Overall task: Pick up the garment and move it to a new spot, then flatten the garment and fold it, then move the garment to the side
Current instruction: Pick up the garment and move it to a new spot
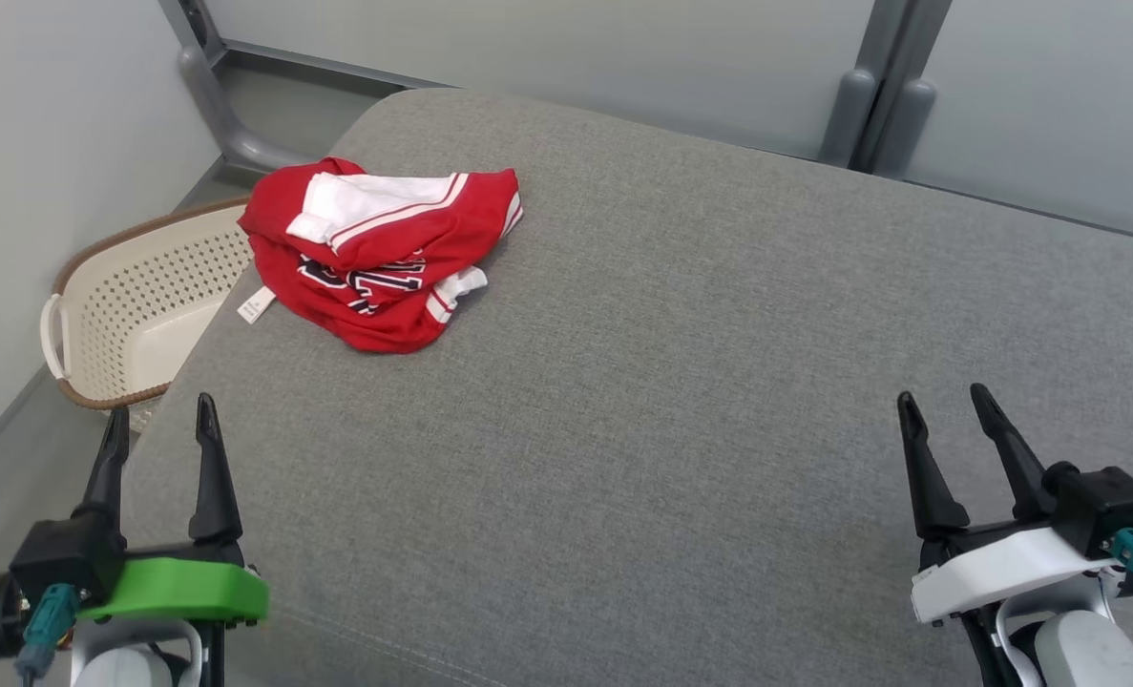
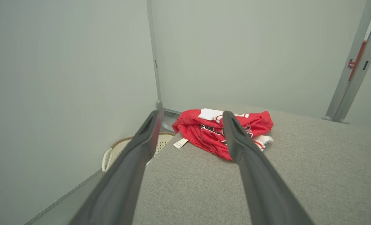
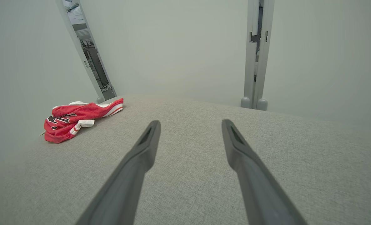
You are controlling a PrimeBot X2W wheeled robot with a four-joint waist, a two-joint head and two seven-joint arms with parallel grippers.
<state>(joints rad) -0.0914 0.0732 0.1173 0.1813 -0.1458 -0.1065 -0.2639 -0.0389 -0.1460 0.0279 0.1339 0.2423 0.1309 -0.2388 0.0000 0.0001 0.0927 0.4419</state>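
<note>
Grey fabric-covered table [image 1: 671, 382] spans most of head view, rounded corner at far left. Cream perforated laundry basket [image 1: 146, 296], brown rim, white loop handle, sits on grey floor [image 1: 12, 506] just beside table's left edge, partly hidden by it. Pale grey partition panels [image 1: 528, 38] behind. Grey metal posts [image 1: 876, 86] with rounded feet stand between panels. Small red label [image 2: 351, 65] on post in left wrist view.

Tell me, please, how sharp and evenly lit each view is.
Head view: soft even light, no glare, garment and cushion sharp. Left wrist view: left fingers blurred, garment behind them sharp. Right wrist view: right fingers blurred, garment clear.
</note>
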